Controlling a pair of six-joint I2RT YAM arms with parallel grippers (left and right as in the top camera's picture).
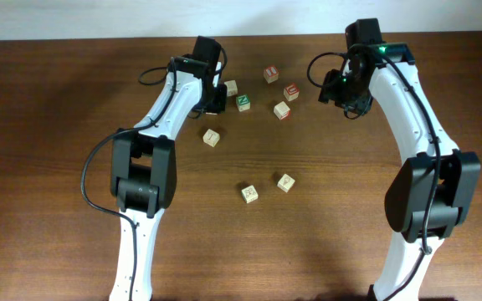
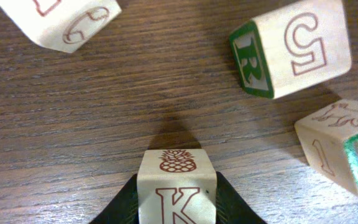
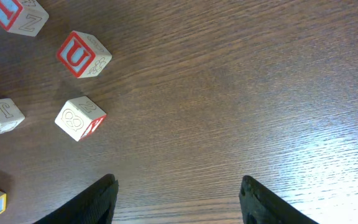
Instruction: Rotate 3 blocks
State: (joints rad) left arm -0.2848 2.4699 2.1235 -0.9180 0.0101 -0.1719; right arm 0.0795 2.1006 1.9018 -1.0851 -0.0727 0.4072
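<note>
My left gripper [image 2: 178, 208] is shut on a pale-wood block [image 2: 178, 180] that shows a red-outlined K and a pineapple. A dark finger presses each side of it, and it rests on the table. In the overhead view this gripper [image 1: 221, 94] is at the back left of the cluster of blocks. Three pale blocks lie apart nearer the front: one [image 1: 212, 137] left of centre, two [image 1: 249, 193] [image 1: 285, 182] mid-table. My right gripper [image 3: 179, 199] is open over bare wood with nothing between its fingers. It hangs right of the cluster [image 1: 351, 104].
A green-letter cube [image 1: 243, 102] lies just right of the left gripper, with red-printed cubes [image 1: 291, 92] [image 1: 282, 110] and another [image 1: 270, 74] beyond it. Close round the held block are a green R cube [image 2: 288, 46], a cube [image 2: 344, 146] at right and one [image 2: 61, 22] at top left.
</note>
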